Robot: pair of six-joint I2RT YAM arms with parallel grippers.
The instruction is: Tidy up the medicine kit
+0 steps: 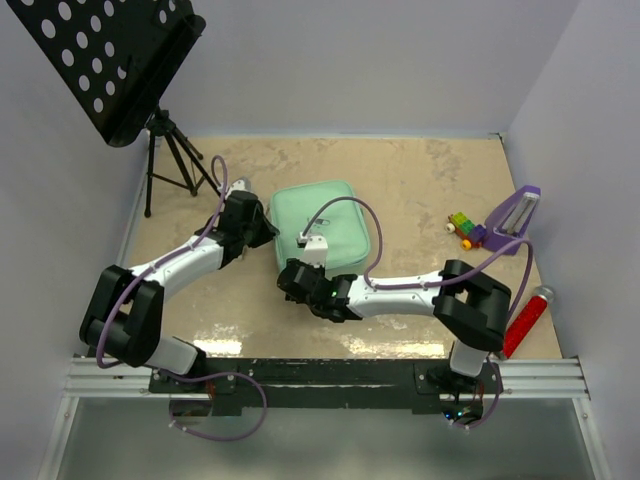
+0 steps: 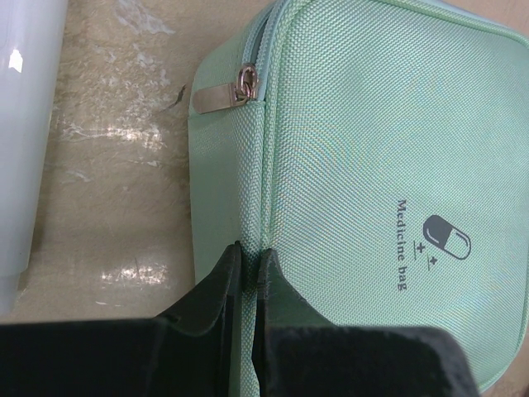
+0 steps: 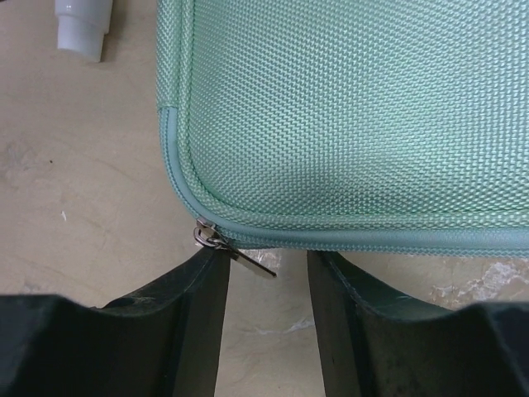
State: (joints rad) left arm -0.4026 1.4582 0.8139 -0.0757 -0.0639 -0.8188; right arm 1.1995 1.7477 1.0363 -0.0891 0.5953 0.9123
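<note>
The medicine kit [image 1: 325,225] is a mint-green zipped fabric case lying flat mid-table, its lid printed "Medicine bag" with a capsule mark [image 2: 446,236]. My left gripper [image 1: 268,228] is at its left edge; in the left wrist view the gripper [image 2: 248,248] is shut on the kit's side seam [image 2: 248,190]. One zip pull [image 2: 221,95] lies beyond the fingertips. My right gripper [image 1: 290,278] is at the kit's near-left corner. In the right wrist view it [image 3: 269,256] is open, and a second zip pull [image 3: 244,258] lies between its fingers below the kit [image 3: 347,107].
A white plastic container [image 2: 25,124] lies left of the kit, and its end also shows in the right wrist view [image 3: 81,25]. A black music stand [image 1: 110,60] stands at the back left. A purple wedge [image 1: 515,215], coloured bricks [image 1: 462,225] and a red cylinder [image 1: 528,318] are on the right.
</note>
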